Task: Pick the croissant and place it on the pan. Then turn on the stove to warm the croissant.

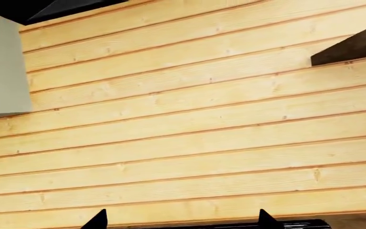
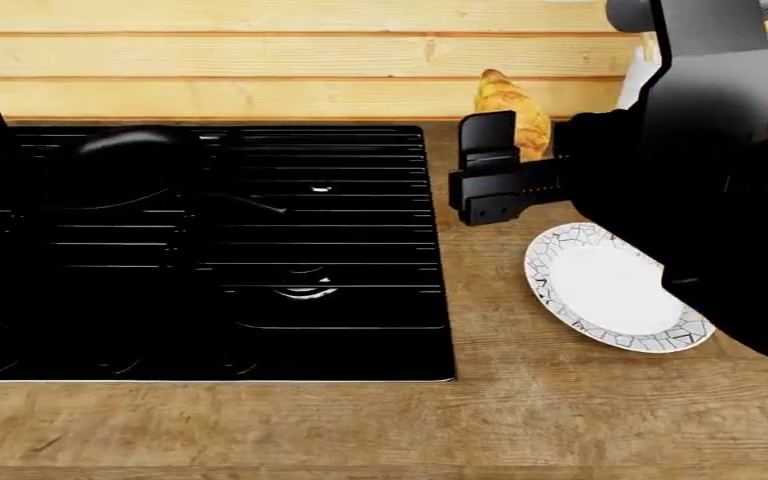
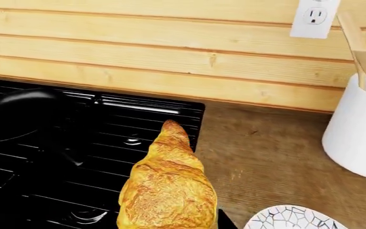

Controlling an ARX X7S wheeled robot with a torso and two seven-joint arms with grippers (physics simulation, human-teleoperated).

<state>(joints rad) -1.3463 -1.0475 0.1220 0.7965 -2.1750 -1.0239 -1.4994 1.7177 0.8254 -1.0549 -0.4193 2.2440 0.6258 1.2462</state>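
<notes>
My right gripper (image 2: 491, 170) holds the croissant (image 2: 518, 115) tight — up over the counter, beside the stove (image 2: 211, 250). I can't tell whether my left gripper — its black tips (image 1: 97, 220) barely show — is open.

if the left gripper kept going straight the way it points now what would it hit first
Most likely the wooden plank wall: the left wrist view looks almost squarely at it, with only the left gripper fingertips at its edge. Nothing shows in between, though depth is hard to judge.

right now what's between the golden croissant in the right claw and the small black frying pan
Only bare black stove grates lie between the golden crescent croissant and the small round black frying pan, with the pan's thin handle reaching toward it; the head view shows it.
</notes>
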